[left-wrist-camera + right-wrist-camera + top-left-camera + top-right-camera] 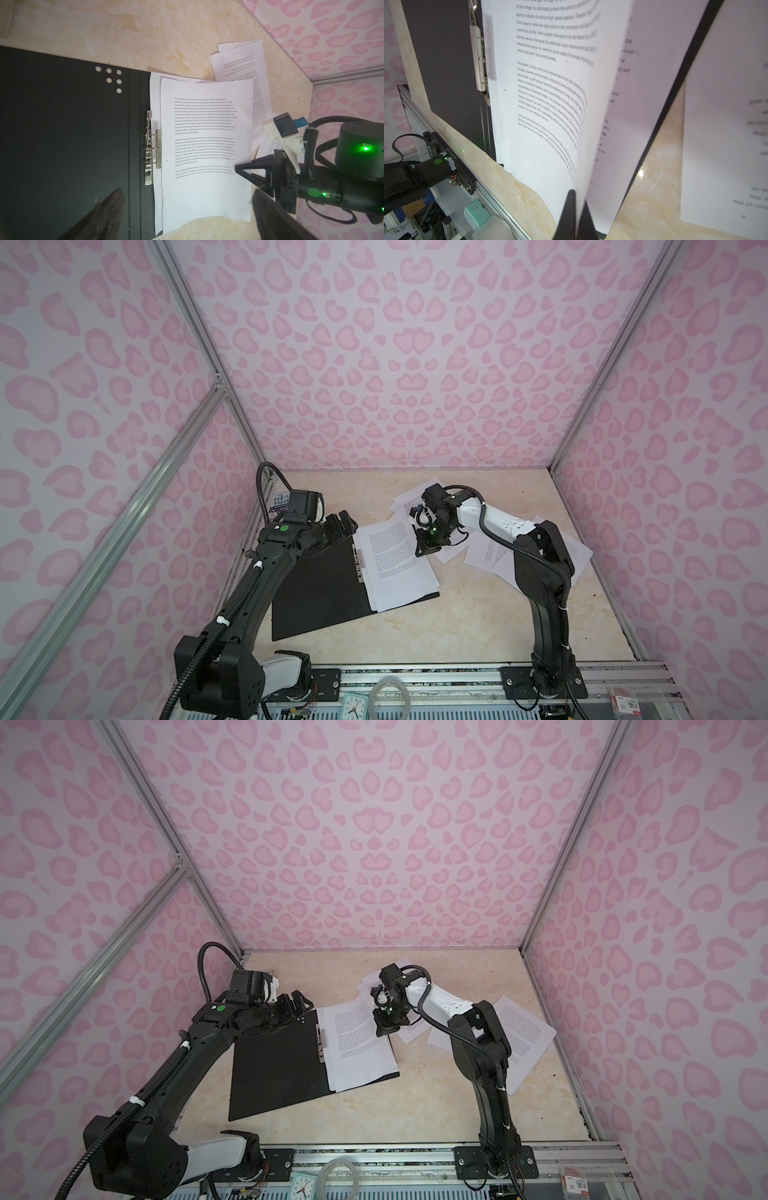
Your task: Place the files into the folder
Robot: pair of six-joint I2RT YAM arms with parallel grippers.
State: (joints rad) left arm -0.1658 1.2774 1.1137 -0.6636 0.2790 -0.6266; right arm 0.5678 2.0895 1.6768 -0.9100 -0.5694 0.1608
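Marble tabletop (478,626); files (395,568) on open folder (316,593)

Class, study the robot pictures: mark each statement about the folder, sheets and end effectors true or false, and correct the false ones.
1. The folder lies open, black inside up. True.
2. The right end effector is open and empty. False: it is shut on the edge of the top sheet.
3. The left end effector grips the clip strip. False: it is open, holding nothing.
4. Loose sheets lie on the table outside the folder. True.
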